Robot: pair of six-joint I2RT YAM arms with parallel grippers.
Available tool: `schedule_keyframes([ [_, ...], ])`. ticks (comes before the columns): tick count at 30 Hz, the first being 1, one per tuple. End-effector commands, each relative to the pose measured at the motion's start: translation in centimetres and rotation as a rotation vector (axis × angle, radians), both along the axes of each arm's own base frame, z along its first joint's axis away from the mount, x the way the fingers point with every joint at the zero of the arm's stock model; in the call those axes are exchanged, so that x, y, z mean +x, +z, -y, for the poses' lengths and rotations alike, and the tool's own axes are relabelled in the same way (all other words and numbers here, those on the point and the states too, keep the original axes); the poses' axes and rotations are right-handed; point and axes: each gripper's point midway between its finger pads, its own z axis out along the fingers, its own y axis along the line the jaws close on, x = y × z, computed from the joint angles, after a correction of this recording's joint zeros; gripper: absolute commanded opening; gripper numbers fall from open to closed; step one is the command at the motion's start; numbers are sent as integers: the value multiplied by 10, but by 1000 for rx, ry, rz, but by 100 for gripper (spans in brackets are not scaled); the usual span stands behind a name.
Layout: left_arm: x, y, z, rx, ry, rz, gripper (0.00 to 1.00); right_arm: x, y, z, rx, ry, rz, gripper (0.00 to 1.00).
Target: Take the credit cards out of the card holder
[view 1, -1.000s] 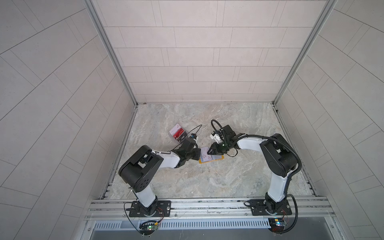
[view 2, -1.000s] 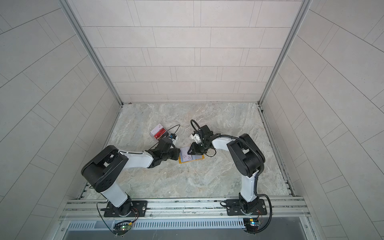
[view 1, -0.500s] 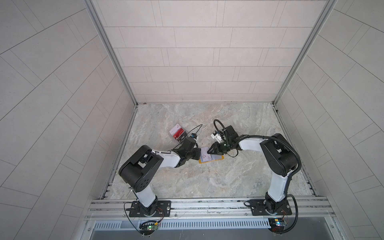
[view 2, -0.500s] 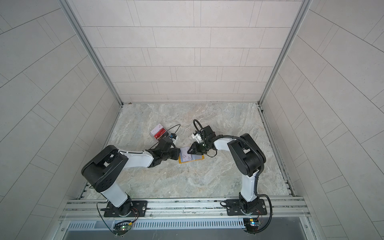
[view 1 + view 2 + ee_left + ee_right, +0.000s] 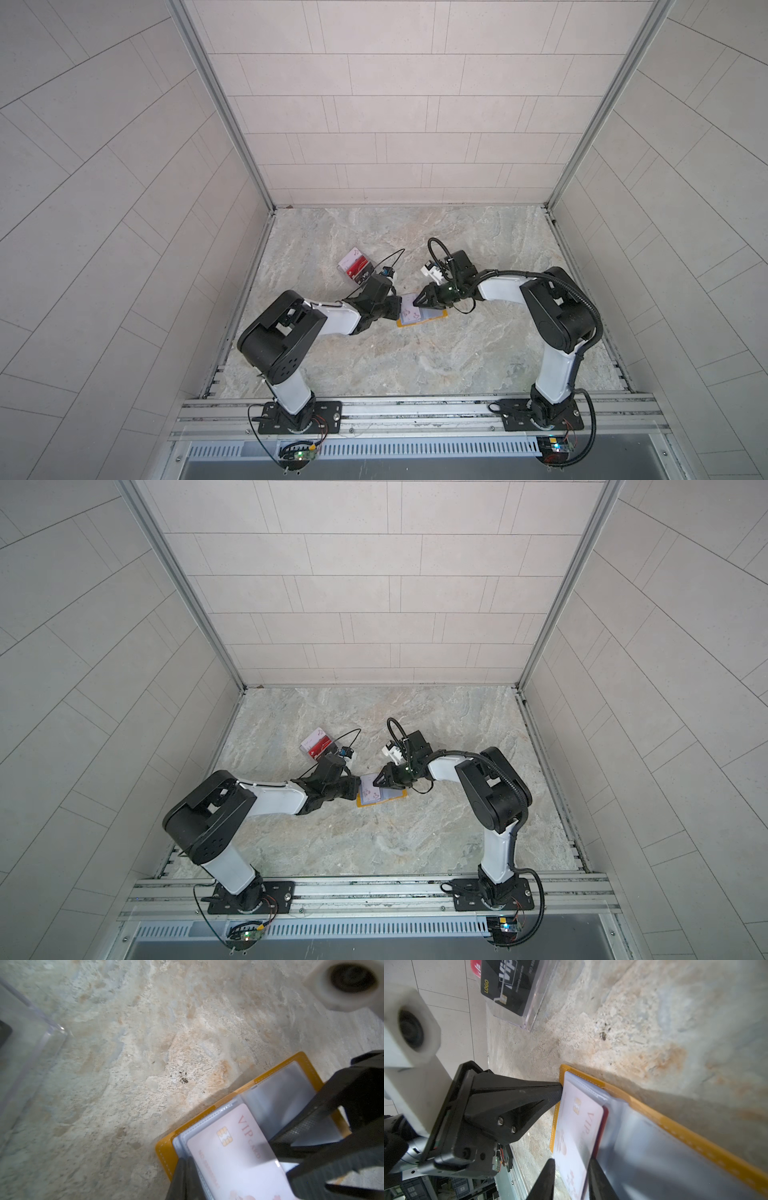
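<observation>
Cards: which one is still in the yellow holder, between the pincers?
The pale pink VIP card, lying in the mustard-yellow card holder. The black VIP card and a red one lie apart in the clear box.
</observation>
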Motion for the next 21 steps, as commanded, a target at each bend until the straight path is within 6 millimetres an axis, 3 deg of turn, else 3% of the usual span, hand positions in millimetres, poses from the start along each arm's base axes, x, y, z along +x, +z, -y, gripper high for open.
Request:
schedule_keyframes([
  [1,-18,-27,-10,70,-18,-90,0,5,11,-10,65,13,20,31],
  [21,-18,-27,-8,62,-16,-89,0,1,1,-28,69,38,-18,31],
])
